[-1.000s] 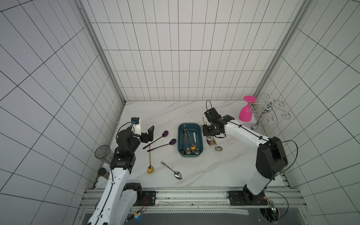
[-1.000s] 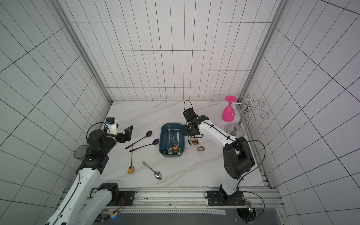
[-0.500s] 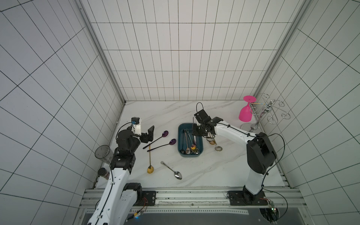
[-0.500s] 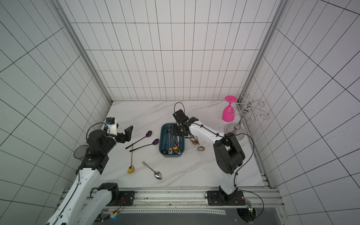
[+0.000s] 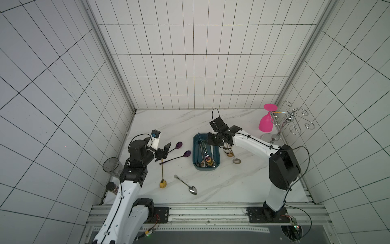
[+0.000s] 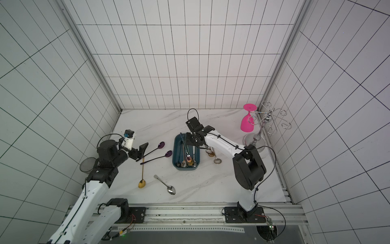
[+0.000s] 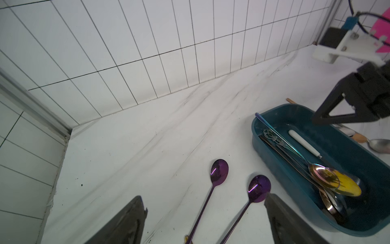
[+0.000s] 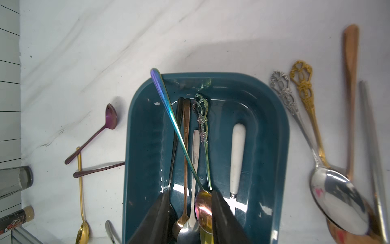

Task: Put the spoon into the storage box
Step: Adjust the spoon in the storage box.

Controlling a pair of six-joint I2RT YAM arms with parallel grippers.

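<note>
Drop-off is finishing: the right gripper (image 8: pixel 191 192), partly parted and apparently empty, is hovering over the storage box (image 8: pixel 143 147), which is holding the rainbow spoon (image 8: pixel 171 114). The left gripper (image 7: pixel 204 196), gaping wide, is facing a purple spoon (image 7: pixel 259 186) on the counter (image 7: pixel 147 147), needing a low pinch.

The storage box (image 5: pixel 205 168) is dark teal; the worktop (image 5: pixel 232 186) is white with grey veins. Inside the box lies a rainbow-iridescent spoon (image 8: pixel 176 124).

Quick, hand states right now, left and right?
Left hand: open, holding nothing.
Right hand: open over the storage box; the rainbow spoon lies in the box below the fingers, apparently not gripped.
</note>
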